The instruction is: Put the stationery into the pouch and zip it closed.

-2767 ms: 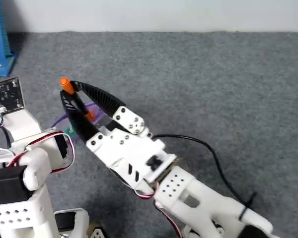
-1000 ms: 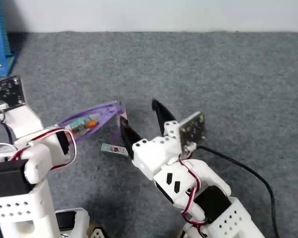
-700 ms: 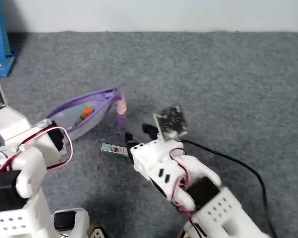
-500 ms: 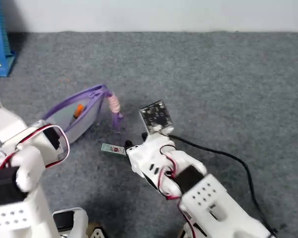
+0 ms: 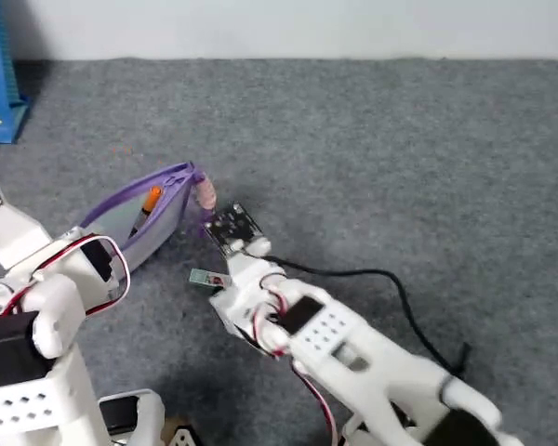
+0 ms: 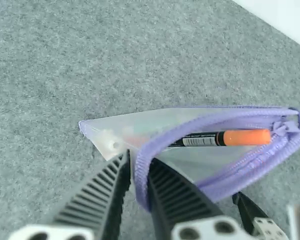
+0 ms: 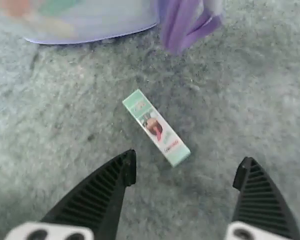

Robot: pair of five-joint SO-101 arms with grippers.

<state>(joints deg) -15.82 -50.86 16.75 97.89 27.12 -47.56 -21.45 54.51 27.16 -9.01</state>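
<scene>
Gaping at its zip, the translucent purple-zippered pouch (image 6: 140, 125) is held at the rim by the left gripper (image 6: 137, 162), jaws clamped on it. An orange-capped black marker (image 6: 220, 138) lies inside. A small mint-green rectangular eraser (image 7: 156, 127) lies on the grey carpet (image 5: 400, 139) just beside the pouch. The right gripper (image 7: 187, 170) sits above it, jaws spread wide and not touching.

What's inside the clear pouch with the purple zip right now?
Inside the clear purple-zipped pouch lies an orange-capped black marker. A faint green shape behind the plastic cannot be identified.
</scene>
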